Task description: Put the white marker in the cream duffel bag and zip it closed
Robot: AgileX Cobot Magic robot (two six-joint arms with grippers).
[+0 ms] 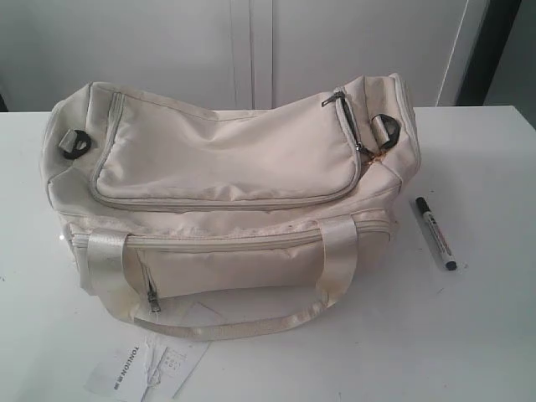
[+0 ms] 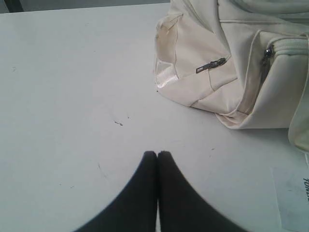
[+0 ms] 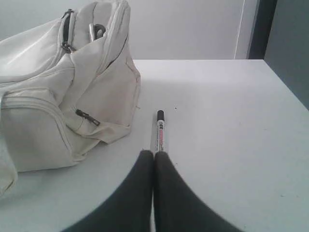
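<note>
The right fingers [image 3: 145, 164], pressed together and empty, hang over the table [image 3: 231, 125], their tips in line with the marker [image 3: 160, 129]; whether they touch it cannot be told. The marker lies flat on the table just beside the bag's [image 1: 234, 167] right end, close to it but apart and outside it. The left fingers [image 2: 147, 164], likewise closed on nothing, hover over bare table off the bag's left end, well apart from the fabric. The bag sits slumped on the table, its top flap lying flat and one handle [image 1: 251, 322] trailing onto the table in front of it. A printed paper tag [image 1: 146, 368] lies just in front of the bag, near its left corner, beside that handle.
</note>
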